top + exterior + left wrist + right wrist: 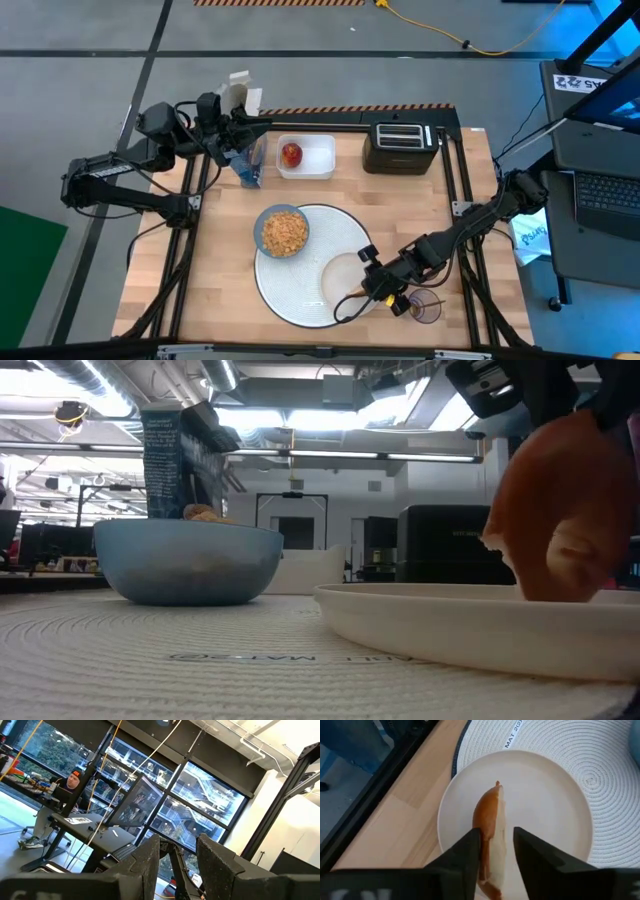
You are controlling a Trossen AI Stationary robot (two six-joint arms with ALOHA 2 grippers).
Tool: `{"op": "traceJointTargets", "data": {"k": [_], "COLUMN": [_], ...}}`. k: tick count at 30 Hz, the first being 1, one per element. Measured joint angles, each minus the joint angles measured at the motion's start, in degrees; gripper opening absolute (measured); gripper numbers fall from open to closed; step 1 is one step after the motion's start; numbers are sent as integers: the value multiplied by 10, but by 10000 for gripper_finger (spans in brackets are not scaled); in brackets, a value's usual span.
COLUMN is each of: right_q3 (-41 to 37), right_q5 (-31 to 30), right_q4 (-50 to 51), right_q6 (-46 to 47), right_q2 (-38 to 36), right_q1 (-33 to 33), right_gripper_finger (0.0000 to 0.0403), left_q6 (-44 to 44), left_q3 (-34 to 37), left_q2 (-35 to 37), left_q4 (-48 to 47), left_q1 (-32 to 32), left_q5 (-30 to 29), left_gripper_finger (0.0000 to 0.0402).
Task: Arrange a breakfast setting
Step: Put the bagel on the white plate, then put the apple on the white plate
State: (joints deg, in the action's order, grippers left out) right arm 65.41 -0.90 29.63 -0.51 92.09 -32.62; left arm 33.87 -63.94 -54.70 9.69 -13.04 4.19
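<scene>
A large round white mat [300,300] lies on the table. On it stand a blue bowl [283,231] of tan cereal [285,232] and a small cream plate [340,272]. My right gripper [496,832] is opening around a bagel piece [490,820] over the plate; the low view shows the bagel [560,510] too. A purple tumbler [428,306] stands near the near right edge. A red apple [291,153] lies in the white tub [318,158]. My left gripper [177,855] is open at the far left, by a blue cereal box [248,165]. Pink tumbler does not show; a spoon stands in the purple one. My right gripper has the bagel piece between its two parted fingers, with a gap on one side, near its upper part [492,850]. The fingers slant down from the table's right. The bagel stands on edge below them, over the plate; whether its lower rim [550,592] rests on the plate, I cannot tell.
A black toaster [398,147] stands at the far edge, right of the tub. The cereal box stands upright with open top flaps [240,95] at the far left. Bare wood lies left of the mat and between mat and toaster.
</scene>
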Motion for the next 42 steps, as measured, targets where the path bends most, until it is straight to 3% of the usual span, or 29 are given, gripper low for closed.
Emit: {"op": "traceJointTargets", "data": {"k": [4,24,30,34,37,42], "right_q3": [10,51,135,171,174,174], "right_q5": [0,33,3,-15,-19,44], "right_q4": [2,26,90,88,42,-81], "right_q6": [0,-6,-78,-154,-216,-236], "right_q2": [0,-1,-1,-1,-1,8], "right_q1": [0,22,114,190,259,400], "right_gripper_finger": [139,136,136,136,136,136], "left_q6": [0,0,-27,-60,-80,-88], "left_q3": [0,0,-1,-1,-1,-1], "left_q2": [0,4,13,13,13,24], "left_q4": [0,3,6,4,4,6], "left_q1": [0,-1,-1,-1,-1,-3], "left_q5": [0,14,12,-21,-47,-55], "left_gripper_finger": [119,119,119,119,119,119]}}
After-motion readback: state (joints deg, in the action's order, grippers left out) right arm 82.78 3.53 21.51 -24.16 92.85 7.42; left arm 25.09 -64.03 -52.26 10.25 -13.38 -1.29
